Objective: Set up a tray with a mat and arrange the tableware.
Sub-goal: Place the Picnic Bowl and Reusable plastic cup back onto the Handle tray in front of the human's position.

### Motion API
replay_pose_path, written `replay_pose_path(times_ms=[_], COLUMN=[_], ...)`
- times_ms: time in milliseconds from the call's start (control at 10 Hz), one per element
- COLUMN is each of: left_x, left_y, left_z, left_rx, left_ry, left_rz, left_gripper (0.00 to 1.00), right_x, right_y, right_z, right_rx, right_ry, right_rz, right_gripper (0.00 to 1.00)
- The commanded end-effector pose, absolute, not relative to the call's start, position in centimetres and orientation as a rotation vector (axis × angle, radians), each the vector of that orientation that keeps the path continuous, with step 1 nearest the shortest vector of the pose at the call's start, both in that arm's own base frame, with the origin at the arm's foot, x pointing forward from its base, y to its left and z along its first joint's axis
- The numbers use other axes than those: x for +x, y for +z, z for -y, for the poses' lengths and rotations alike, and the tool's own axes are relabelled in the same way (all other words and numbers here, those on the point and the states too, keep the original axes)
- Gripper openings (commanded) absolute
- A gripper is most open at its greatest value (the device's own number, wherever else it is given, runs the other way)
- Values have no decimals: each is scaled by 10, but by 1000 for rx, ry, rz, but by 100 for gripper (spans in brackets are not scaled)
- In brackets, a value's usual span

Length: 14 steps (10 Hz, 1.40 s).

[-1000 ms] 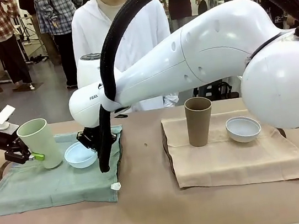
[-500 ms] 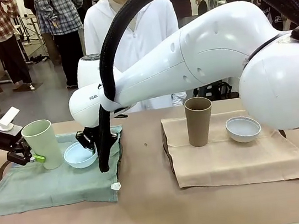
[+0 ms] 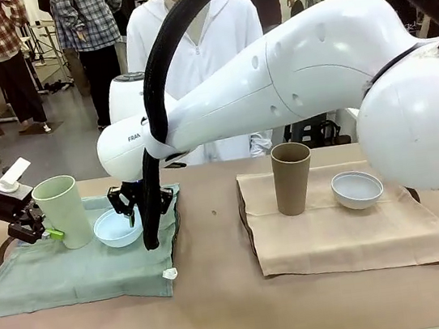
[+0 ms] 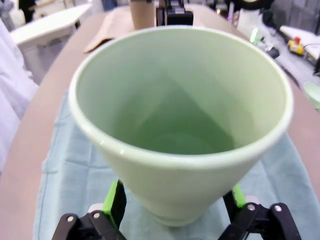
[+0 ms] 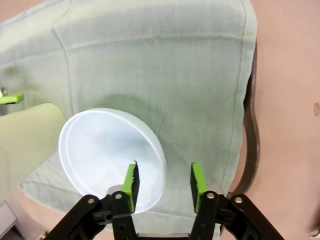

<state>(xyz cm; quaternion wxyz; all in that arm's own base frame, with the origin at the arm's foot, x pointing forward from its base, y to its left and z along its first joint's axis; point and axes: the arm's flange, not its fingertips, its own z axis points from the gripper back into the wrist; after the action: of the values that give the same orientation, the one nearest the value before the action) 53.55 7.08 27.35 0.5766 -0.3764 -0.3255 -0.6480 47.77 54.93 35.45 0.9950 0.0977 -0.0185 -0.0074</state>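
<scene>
Glossy plastic pale green cup [image 4: 180,125], woven cloth mat [image 5: 165,65]

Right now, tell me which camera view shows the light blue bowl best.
The right wrist view: it looks almost straight down on the light blue bowl, showing its whole rim and empty inside on the green mat. The front view shows the bowl side-on, partly behind the right arm's cable. The left wrist view catches a sliver at the edge.

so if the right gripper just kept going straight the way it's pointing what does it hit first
Probably the rim of the light blue bowl: the right gripper points down with its jaws open astride that rim. Just past it lies the green mat. Depth is hard to judge.
</scene>
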Motion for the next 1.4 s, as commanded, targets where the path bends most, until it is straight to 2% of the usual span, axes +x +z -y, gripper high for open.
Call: replay_pose_path(times_ms=[0,300,500,700,800,900,1300], left_x=[523,496,476,462,454,449,441], left_y=[290,330,371,415,433,448,511], left_z=[-81,-92,-80,-58,-41,-30,9], left_rx=[-832,-689,-541,-399,-267,-218,-186], left_ry=[-1513,-1568,-1514,-1331,-1139,-1079,-816], left_rz=[700,591,476,332,295,310,271], left_gripper=[100,100,100,100,100,100,100], right_x=[463,445,430,419,414,413,409], right_y=[366,399,420,446,460,470,511], right_z=[-532,-509,-497,-480,-468,-459,-435], right_rx=[149,123,106,121,125,128,84], right_ry=[-13,-29,-19,41,80,93,103], right_rz=[72,97,117,107,95,82,76], right_gripper=[100,100,100,100,100,100,100])
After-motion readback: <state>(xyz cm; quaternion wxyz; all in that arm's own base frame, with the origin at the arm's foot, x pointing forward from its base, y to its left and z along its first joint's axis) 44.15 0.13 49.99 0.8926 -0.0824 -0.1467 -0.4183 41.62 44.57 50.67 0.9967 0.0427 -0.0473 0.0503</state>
